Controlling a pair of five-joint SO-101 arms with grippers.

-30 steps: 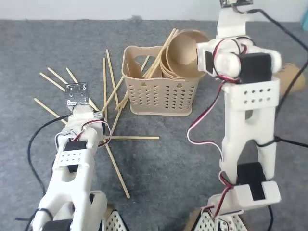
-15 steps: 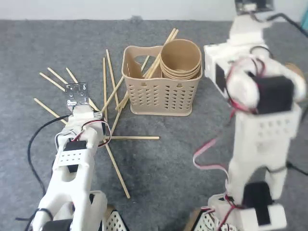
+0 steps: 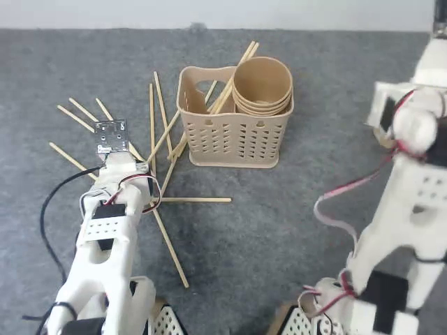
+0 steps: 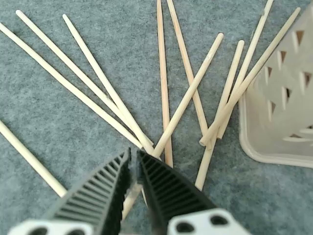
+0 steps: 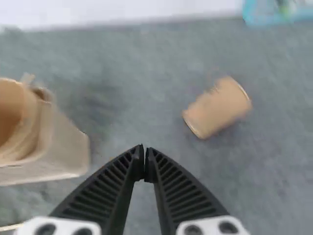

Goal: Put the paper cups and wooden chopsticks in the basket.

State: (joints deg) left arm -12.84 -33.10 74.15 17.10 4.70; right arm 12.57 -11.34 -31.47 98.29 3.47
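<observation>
Paper cup, on its side: we noted it ahead of the right gripper, closed on nothing, away from the basket.

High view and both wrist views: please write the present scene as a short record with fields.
basket: upright on grey carpet
cups in basket: nested stack, upright
chopsticks in basket: a few, leaning out
cup outside: one, on its side on the carpet
chopsticks outside: many, scattered beside the basket
left jaws: shut, over scattered chopsticks
right jaws: shut, empty, over bare carpet
</observation>
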